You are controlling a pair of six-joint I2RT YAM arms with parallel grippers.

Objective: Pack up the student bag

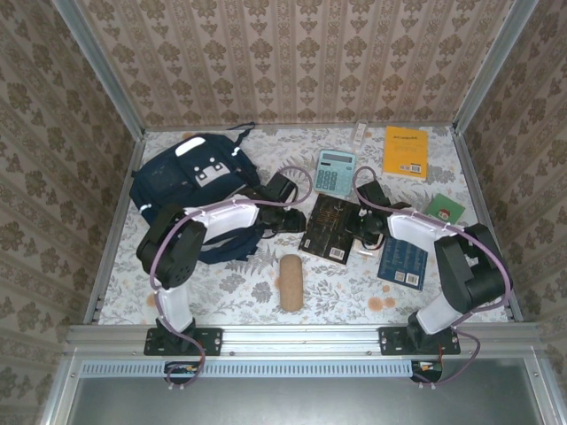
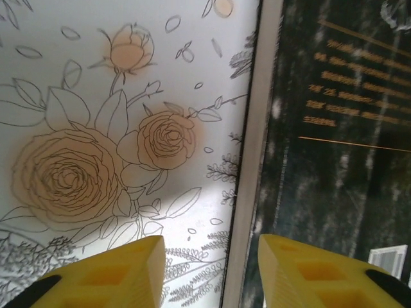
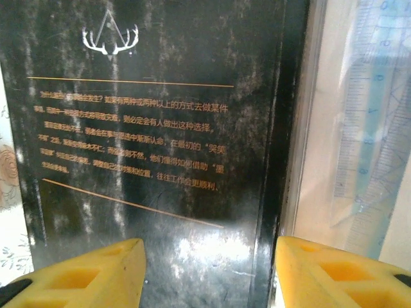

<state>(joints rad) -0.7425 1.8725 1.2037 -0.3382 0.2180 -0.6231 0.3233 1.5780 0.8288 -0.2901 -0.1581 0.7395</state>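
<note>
While the student bag (image 1: 190, 177) lies on the floral counter (image 1: 354, 288), near and left of the black book (image 1: 332, 228), both end effectors stand open: the left end effector (image 2: 212, 260) straddles that book's left edge, the right end effector (image 3: 210, 263) its right edge.

1. I see the student bag (image 1: 182, 181) from overhead: a large navy-blue fabric backpack, the biggest item on the table (image 1: 230, 283).
2. Markings: a white patch near its far end, small white squares mid-panel and a white stripe at its left edge.
3. Pose: lying flat, one broad face up, with a thin dark strap looping off its far-right corner.
4. Position: far-left part of the table, close to the left side rail.
5. My left arm (image 1: 226, 212) covers its near-right part. I cannot tell whether the zip is open.
</note>
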